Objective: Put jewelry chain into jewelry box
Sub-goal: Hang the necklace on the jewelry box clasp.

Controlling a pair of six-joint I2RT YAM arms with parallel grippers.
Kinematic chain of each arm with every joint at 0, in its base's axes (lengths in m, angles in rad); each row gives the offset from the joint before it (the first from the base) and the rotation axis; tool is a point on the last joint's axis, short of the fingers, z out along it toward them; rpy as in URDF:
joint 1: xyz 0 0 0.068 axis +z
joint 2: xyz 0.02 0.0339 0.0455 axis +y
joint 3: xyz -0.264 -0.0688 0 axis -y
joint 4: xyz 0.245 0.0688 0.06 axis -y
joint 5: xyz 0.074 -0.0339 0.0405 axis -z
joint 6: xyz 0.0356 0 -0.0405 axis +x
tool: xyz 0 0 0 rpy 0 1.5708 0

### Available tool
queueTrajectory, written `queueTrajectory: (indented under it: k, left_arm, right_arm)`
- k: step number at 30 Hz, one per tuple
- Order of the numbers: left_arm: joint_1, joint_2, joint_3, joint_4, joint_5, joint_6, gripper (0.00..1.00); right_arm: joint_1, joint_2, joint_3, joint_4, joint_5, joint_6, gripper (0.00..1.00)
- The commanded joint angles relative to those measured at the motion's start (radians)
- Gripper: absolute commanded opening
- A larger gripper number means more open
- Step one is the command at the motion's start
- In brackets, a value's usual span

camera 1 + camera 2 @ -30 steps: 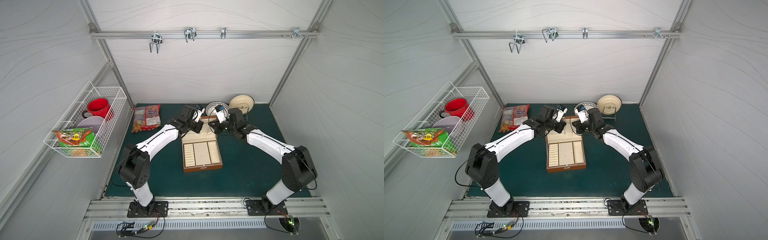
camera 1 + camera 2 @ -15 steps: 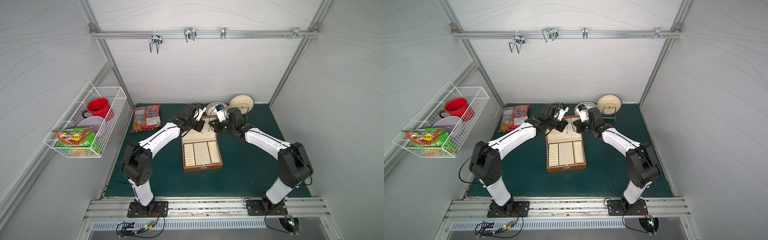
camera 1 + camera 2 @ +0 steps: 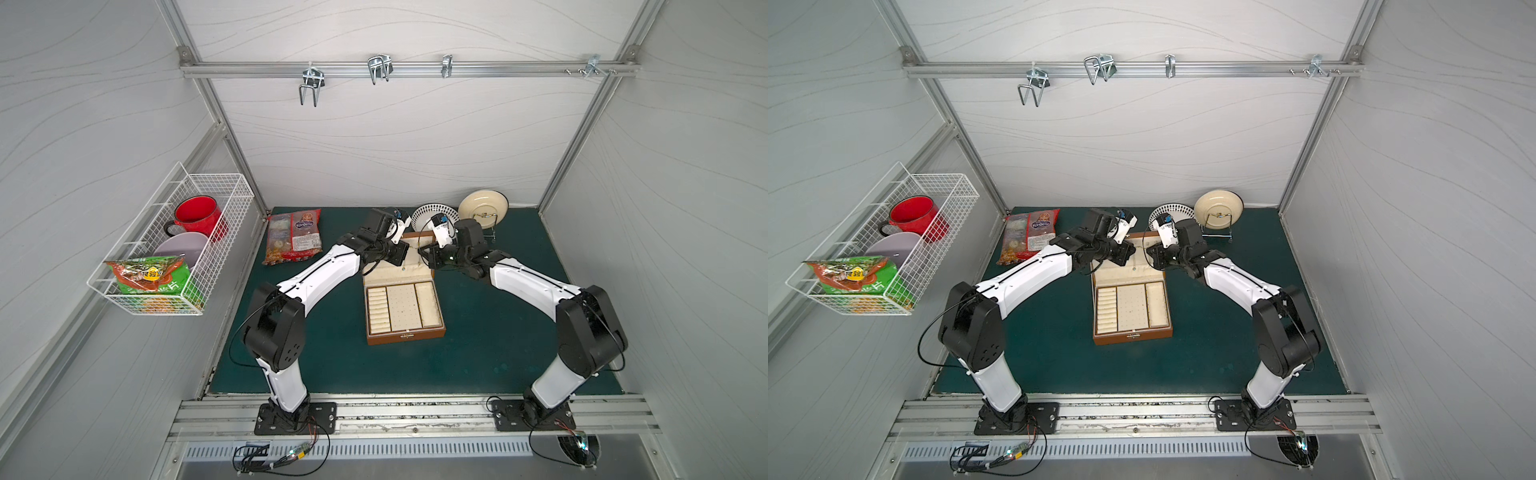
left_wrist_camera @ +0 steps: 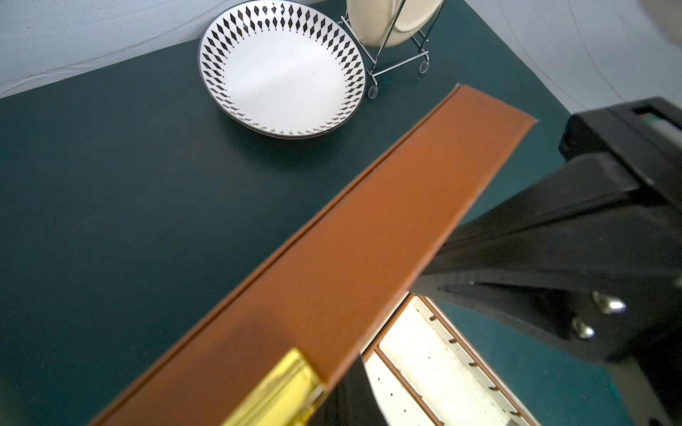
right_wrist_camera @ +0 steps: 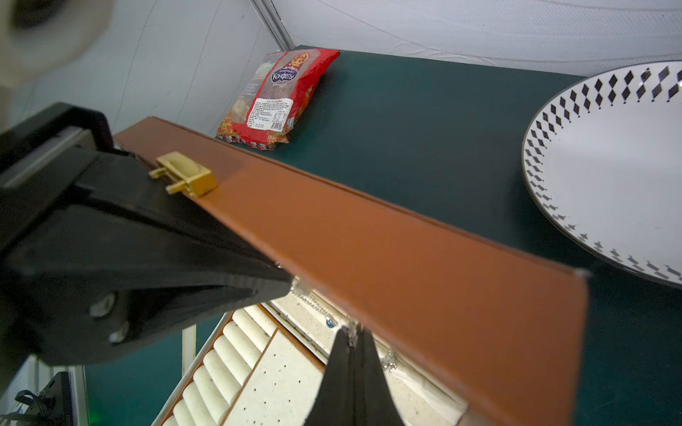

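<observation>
The jewelry box lies open mid-table, brown outside and cream inside, with its lid raised at the back. Both grippers meet in front of the lid's inner face. In the right wrist view my right gripper is shut on the thin silvery jewelry chain. The chain runs under the lid's edge to the tips of my left gripper, which is shut and seems to pinch its other end. A small blue bead hangs on the chain. The left wrist view shows the lid's gold clasp and the compartment tray.
Behind the box are a diamond-patterned plate and a cream plate on a wire stand. A red candy bag lies at the back left. A wire basket with a red mug hangs on the left wall.
The right gripper has sunk a little at the lid. Both have stayed shut at the lid.
</observation>
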Motion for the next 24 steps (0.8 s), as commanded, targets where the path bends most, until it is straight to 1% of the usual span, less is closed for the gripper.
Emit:
queueTrajectory:
  k: [1, 13, 24]
  left_arm:
    - [0.005, -0.028, 0.010, 0.004, 0.022, -0.015, 0.00]
    - [0.004, -0.020, 0.005, 0.019, 0.021, -0.020, 0.00]
    - [0.004, -0.015, -0.008, 0.022, 0.037, -0.026, 0.00]
  right_arm:
    - [0.021, -0.041, -0.007, -0.007, -0.013, 0.002, 0.00]
    - [0.027, -0.020, 0.010, -0.051, -0.037, 0.049, 0.00]
    - [0.027, 0.018, 0.022, -0.047, -0.006, 0.028, 0.00]
